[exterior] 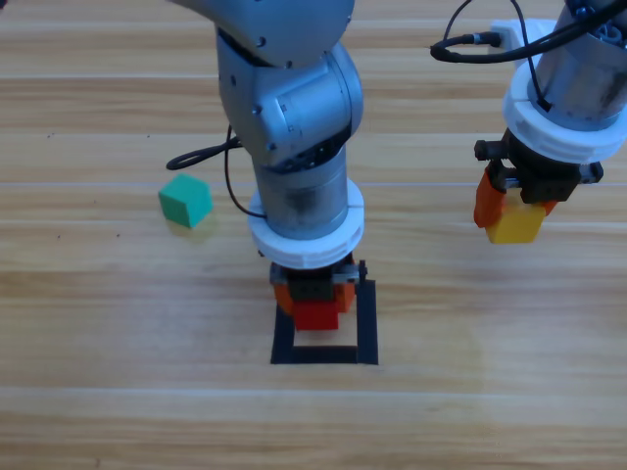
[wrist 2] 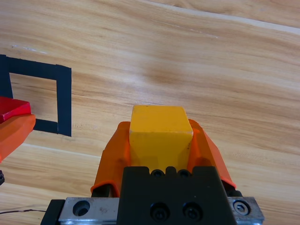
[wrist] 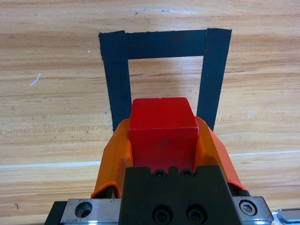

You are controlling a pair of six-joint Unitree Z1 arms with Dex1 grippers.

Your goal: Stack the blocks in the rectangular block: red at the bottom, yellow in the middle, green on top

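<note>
Both grippers hold a cube.
Left gripper [exterior: 315,299] clamps red cube [wrist: 162,131] over tape square [exterior: 366,333]; right gripper [exterior: 514,211] grips yellow cube [wrist 2: 159,136]; green cube [exterior: 185,201] lies well left.

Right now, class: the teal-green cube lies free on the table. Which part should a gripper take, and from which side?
Grip the teal-green cube from above, jaws closing on two opposite flat side faces. It sits alone on the wooden table, left of the left gripper, turned askew to the tape square, so the wrist likely needs rotating to meet its faces squarely.
</note>
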